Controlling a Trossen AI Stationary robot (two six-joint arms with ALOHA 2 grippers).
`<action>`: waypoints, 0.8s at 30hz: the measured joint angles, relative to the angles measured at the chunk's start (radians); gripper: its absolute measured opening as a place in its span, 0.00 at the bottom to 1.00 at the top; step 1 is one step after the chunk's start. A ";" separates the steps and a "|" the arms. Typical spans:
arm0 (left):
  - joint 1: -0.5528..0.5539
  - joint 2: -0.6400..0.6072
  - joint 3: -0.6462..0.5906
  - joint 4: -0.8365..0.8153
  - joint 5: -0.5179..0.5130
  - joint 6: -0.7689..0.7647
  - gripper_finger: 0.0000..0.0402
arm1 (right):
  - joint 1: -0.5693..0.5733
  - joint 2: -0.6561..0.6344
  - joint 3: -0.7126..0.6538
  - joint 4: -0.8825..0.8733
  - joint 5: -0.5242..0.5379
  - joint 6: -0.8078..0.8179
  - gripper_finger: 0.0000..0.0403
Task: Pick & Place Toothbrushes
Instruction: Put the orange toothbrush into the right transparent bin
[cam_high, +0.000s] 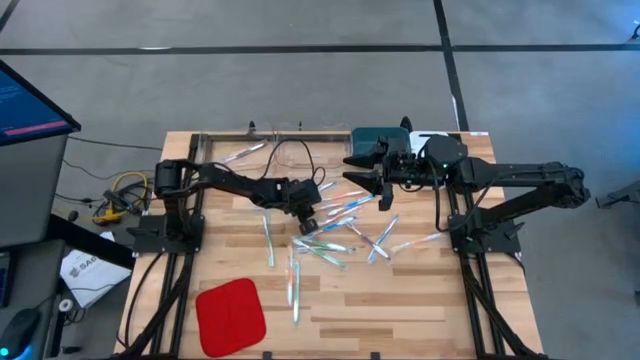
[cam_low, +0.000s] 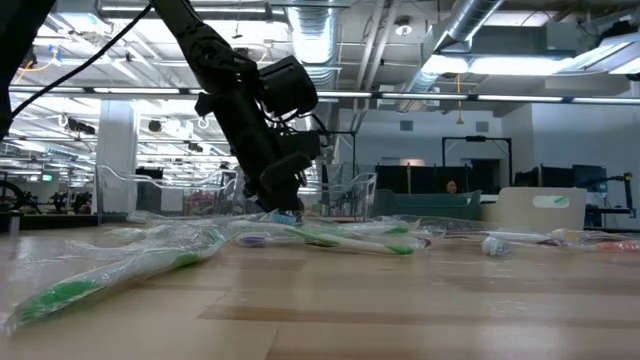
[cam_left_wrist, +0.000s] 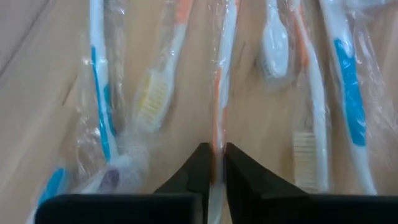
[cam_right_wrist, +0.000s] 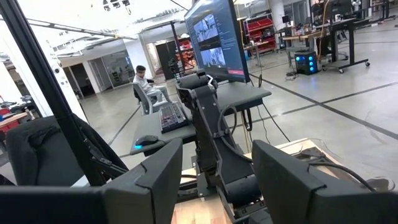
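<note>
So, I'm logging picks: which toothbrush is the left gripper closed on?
The orange-striped toothbrush, pinched between the left gripper fingers; blue and white ones lie beside it, untouched.

left pincer (cam_left_wrist: 212, 163) pinched low, right pincer (cam_high: 362, 168) raised, spread

My rig's pale wooden tabletop (cam_high: 400, 300) stands on a grey concrete floor (cam_high: 300, 80) crossed by dark lines. I look out on a large open workshop: exposed silver ducts (cam_low: 330, 40) and pipes run under the ceiling, lit by long strip lights (cam_low: 500, 65). A monitor (cam_right_wrist: 214, 40) glows on a dark desk (cam_right_wrist: 242, 93) with a keyboard (cam_right_wrist: 174, 115) and mouse (cam_right_wrist: 146, 140). Farther off, a person (cam_right_wrist: 146, 84) sits on a chair near red shelving (cam_right_wrist: 258, 28).
</note>
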 joint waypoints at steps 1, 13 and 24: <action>-0.002 -0.007 0.000 -0.016 0.004 0.000 0.06 | 0.000 0.000 0.000 0.000 0.000 0.000 0.47; -0.004 -0.222 0.000 -0.133 -0.023 -0.015 0.03 | -0.010 0.000 0.000 0.004 0.000 0.001 0.47; 0.067 -0.415 0.007 -0.153 -0.087 0.062 0.03 | -0.033 0.000 0.000 0.012 0.000 -0.001 0.47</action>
